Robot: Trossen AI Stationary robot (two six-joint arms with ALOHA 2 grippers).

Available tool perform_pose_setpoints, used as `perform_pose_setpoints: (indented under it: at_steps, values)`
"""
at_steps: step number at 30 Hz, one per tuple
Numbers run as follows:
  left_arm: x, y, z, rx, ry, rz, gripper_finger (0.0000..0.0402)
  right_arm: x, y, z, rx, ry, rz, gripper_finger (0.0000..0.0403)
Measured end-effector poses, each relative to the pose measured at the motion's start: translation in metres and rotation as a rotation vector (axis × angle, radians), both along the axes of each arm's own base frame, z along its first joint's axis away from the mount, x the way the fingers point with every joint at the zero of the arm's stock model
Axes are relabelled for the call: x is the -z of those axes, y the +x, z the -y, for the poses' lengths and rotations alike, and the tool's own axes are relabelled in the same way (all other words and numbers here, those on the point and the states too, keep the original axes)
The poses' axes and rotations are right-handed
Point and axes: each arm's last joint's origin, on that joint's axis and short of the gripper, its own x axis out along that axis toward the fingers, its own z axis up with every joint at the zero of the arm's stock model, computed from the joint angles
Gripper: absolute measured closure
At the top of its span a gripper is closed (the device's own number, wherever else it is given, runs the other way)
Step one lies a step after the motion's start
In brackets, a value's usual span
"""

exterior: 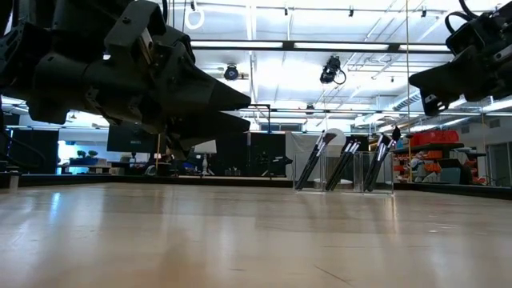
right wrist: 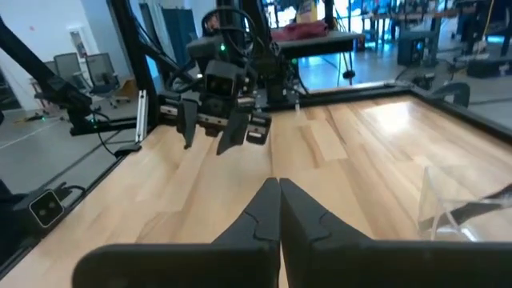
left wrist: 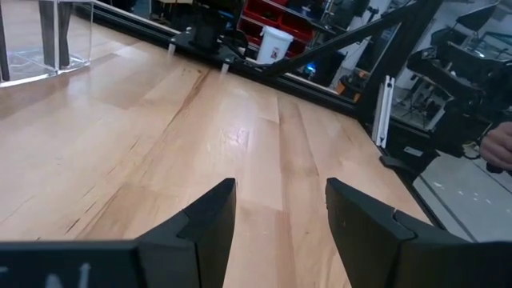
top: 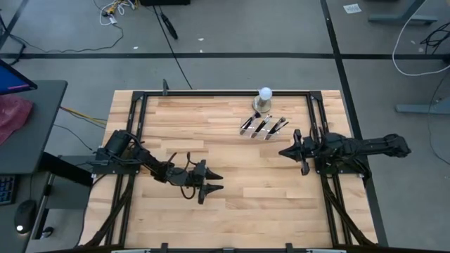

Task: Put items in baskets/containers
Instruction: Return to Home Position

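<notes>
Seen from above, the makeup brushes (top: 264,126) lean in the clear organizer (exterior: 359,178) at one o'clock on the tabletop (top: 176,126), handles running seven-to-one. The right gripper (top: 284,151), fingers pressed together, is nearer, with the brushes at its eleven o'clock. The left gripper (top: 219,181), fingers spread, hovers well apart.
</notes>
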Motion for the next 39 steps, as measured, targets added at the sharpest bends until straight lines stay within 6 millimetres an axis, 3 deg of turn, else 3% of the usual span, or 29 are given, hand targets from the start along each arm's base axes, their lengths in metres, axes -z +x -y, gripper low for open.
perform_pose_setpoints:
  at_steps: [10, 15, 19, 21, 25, 32, 39]
  values:
    - [-0.002, 0.001, 0.0, 0.091, -0.046, 0.016, 0.0211, -0.005, -0.003, 0.005, 0.045, -0.024, 0.058, 0.0403]
    - [-0.007, -0.003, -0.016, 0.145, -0.061, 0.032, 0.0272, -0.005, -0.003, 0.006, 0.055, -0.006, 0.056, 0.0393]
    - [-0.021, -0.021, -0.041, 0.118, -0.041, 0.06, 0.0367, -0.005, -0.003, 0.006, 0.056, -0.005, 0.057, 0.0382]
    - [-0.03, -0.035, -0.053, 0.093, -0.012, 0.09, 0.039, -0.005, -0.003, 0.006, 0.056, -0.006, 0.058, 0.0379]
    - [-0.044, -0.067, -0.077, 0.035, 0.01, 0.144, 0.0395, -0.005, -0.003, 0.006, 0.058, -0.006, 0.059, 0.0379]
    - [-0.044, -0.118, -0.108, 0.01, 0.009, 0.184, 0.0399, -0.005, -0.003, 0.006, 0.059, -0.006, 0.059, 0.0379]
    - [-0.049, -0.125, -0.123, -0.002, 0.059, 0.157, 0.04, -0.005, -0.003, 0.006, 0.059, -0.006, 0.059, 0.0379]
